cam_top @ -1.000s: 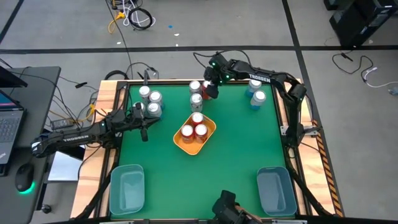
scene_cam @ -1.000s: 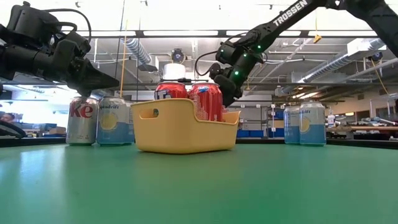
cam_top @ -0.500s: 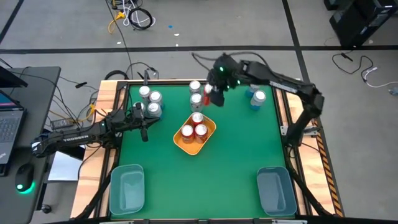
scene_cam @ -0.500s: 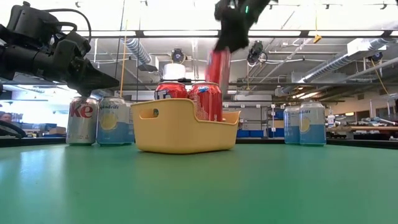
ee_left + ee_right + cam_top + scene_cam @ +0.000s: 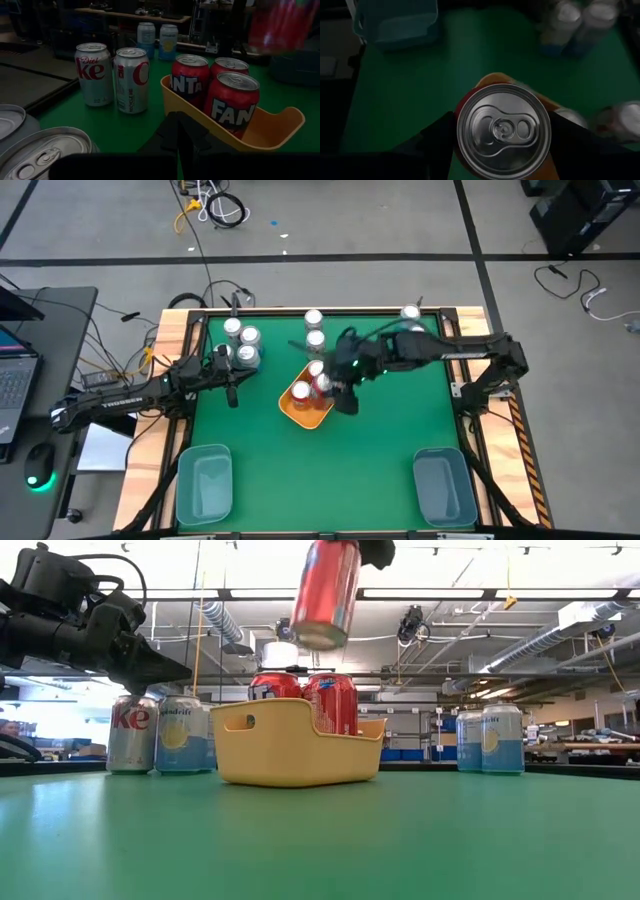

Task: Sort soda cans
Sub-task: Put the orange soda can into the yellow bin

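Note:
My right gripper (image 5: 345, 385) is shut on a red soda can (image 5: 325, 590) and holds it in the air over the yellow bin (image 5: 300, 412). Three red cans (image 5: 231, 102) stand upright in that bin. Silver cans (image 5: 243, 345) stand on their bases at the far left, and two more (image 5: 315, 330) stand behind the bin. Light-blue cans (image 5: 490, 738) stand at the far right. My left gripper (image 5: 232, 392) waits shut near the table's left edge, beside the silver cans, with nothing in it. My right gripper pinches the red can's side wall (image 5: 465, 150) just below its silver top, one finger (image 5: 437, 137) on each side. The fingers come from above, slanting down. The can hangs below them, tilted, lifted clear above the bin and its cans.
Two translucent blue-grey bins sit at the near left (image 5: 205, 483) and near right (image 5: 443, 485) corners. The green table top (image 5: 390, 430) lies open between them and the yellow bin. A wooden rim (image 5: 170, 380) frames the table.
My right gripper has lifted the red can off the table at the far side, beside the two silver cans. It has carried it up and toward the near edge, over the yellow bin. The can has tipped from upright to tilted.

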Action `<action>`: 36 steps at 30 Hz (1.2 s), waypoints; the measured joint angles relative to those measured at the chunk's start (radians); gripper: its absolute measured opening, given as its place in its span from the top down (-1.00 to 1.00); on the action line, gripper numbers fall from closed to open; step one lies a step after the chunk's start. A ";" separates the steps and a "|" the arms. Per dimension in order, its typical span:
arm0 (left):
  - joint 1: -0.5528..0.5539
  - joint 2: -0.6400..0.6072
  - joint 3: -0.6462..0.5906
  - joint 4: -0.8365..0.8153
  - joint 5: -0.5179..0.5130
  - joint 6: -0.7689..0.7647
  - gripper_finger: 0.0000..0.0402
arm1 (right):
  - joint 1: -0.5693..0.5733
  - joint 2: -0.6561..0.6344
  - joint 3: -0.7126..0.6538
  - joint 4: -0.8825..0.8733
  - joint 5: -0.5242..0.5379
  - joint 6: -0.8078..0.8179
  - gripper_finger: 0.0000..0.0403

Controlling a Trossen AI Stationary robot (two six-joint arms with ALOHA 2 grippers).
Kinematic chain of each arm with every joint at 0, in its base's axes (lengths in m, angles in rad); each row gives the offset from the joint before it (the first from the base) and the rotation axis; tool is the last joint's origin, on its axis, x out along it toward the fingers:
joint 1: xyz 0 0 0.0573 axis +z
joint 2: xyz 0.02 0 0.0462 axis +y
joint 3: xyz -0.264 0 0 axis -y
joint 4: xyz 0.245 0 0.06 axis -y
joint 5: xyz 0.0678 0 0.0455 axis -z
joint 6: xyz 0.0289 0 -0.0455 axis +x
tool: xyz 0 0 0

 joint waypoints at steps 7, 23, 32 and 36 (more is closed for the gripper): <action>0.000 0.000 0.000 0.000 -0.009 0.001 0.99 | 0.057 0.096 -0.001 0.046 0.029 0.020 -0.27; 0.000 0.000 0.000 -0.006 -0.013 0.002 0.99 | 0.053 0.229 -0.006 0.098 0.084 -0.020 -0.27; 0.000 0.000 0.000 -0.007 -0.013 0.002 0.99 | 0.042 0.228 -0.103 0.168 0.083 -0.015 -0.31; 0.000 0.000 0.000 -0.007 -0.013 0.002 0.99 | 0.041 0.228 -0.132 0.202 0.083 -0.008 -0.41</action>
